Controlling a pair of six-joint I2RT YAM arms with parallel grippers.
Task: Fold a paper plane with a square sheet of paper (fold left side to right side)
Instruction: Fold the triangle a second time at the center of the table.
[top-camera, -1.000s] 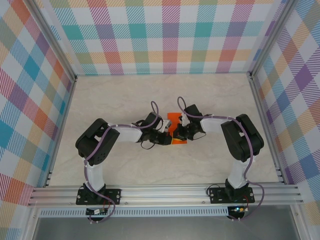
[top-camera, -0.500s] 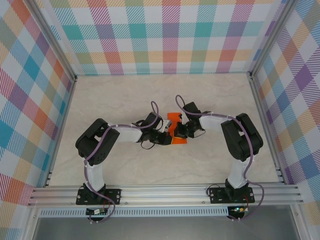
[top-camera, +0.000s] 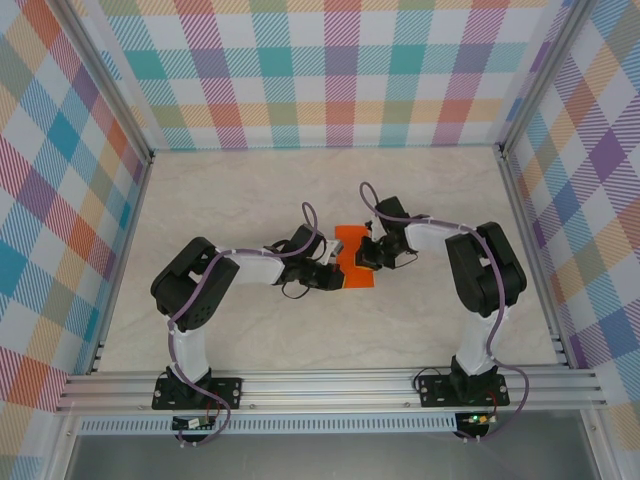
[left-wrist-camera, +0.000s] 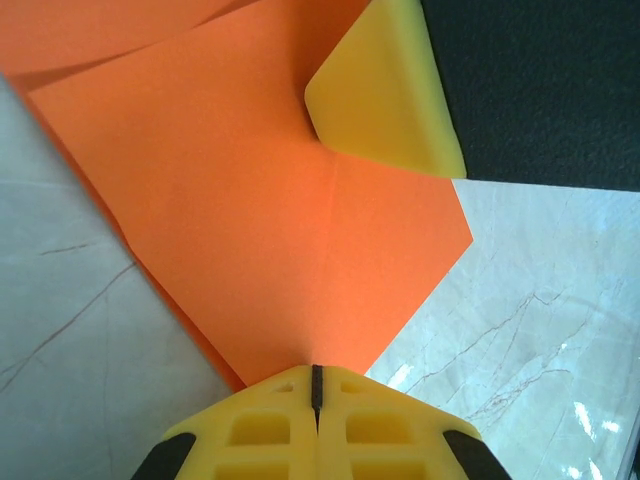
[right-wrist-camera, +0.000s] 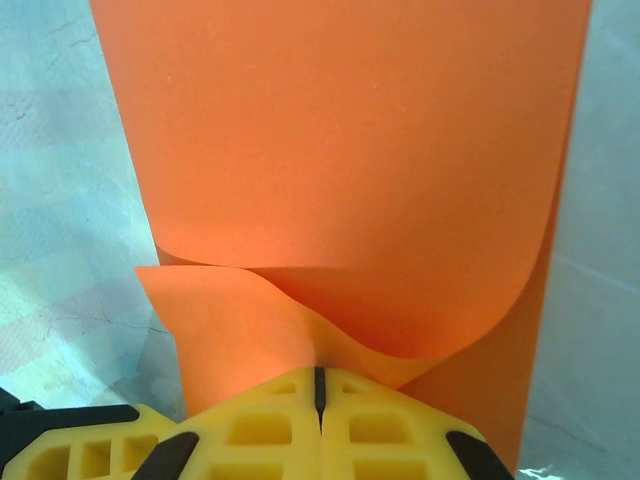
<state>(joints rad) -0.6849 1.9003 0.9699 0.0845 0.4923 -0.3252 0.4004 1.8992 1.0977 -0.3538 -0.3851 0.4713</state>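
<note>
1. Left gripper (top-camera: 327, 277) (left-wrist-camera: 316, 385): jaws fully closed, tips meeting at the left corner of the square sheet of paper (top-camera: 352, 270). Whether a layer is pinched cannot be told.
2. The sheet (left-wrist-camera: 270, 230) lies near the middle of the table (top-camera: 250, 190), directly between both grippers, its long axis running from near edge to far edge.
3. Right gripper (top-camera: 368, 256) (right-wrist-camera: 319, 385): jaws closed, tips against a raised, curled layer of the sheet (right-wrist-camera: 350, 150). This arm is probably better placed to flatten that curl.
</note>
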